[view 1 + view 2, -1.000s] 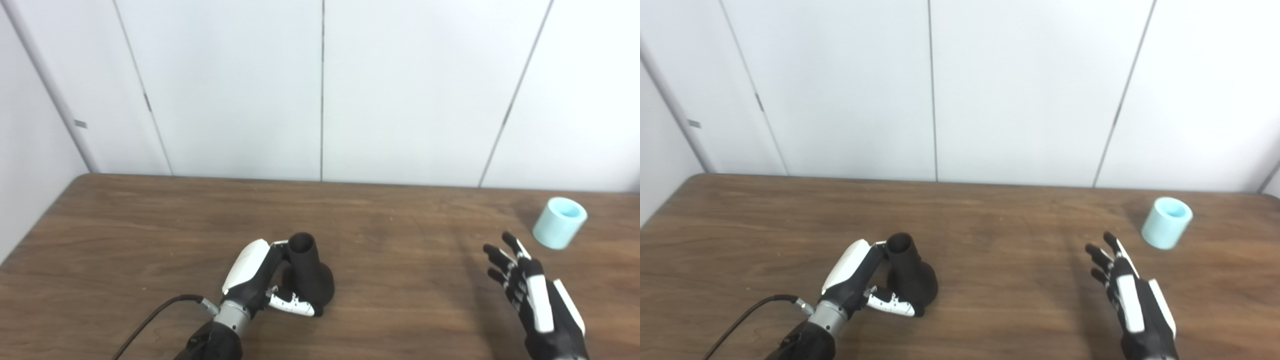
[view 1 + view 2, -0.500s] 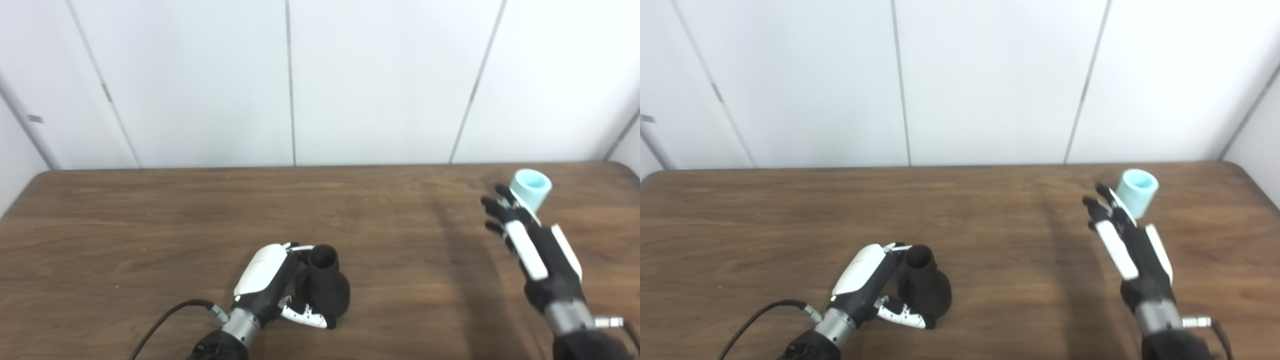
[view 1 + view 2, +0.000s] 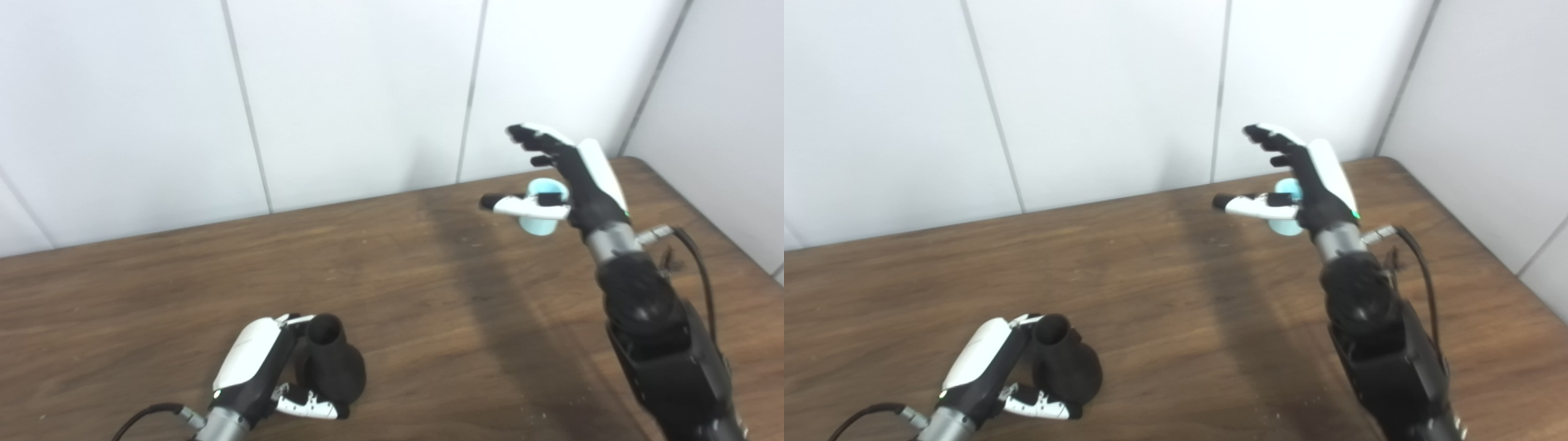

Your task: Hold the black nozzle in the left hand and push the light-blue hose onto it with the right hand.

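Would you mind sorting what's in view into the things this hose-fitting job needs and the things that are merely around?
Part of the job:
- black nozzle, standing on the table, gripped by the left hand
- light-blue hose, partly hidden behind the right hand, which is open

Merely around:
- wooden table
- white wall panels
- wrist cables

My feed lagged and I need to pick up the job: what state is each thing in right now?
Black nozzle: upright on the table, open neck up, gripped.
Left robot hand: shut on the black nozzle.
Light-blue hose: on the table, not yet grasped, partly hidden.
Right robot hand: open, fingers spread, raised in front of the hose.
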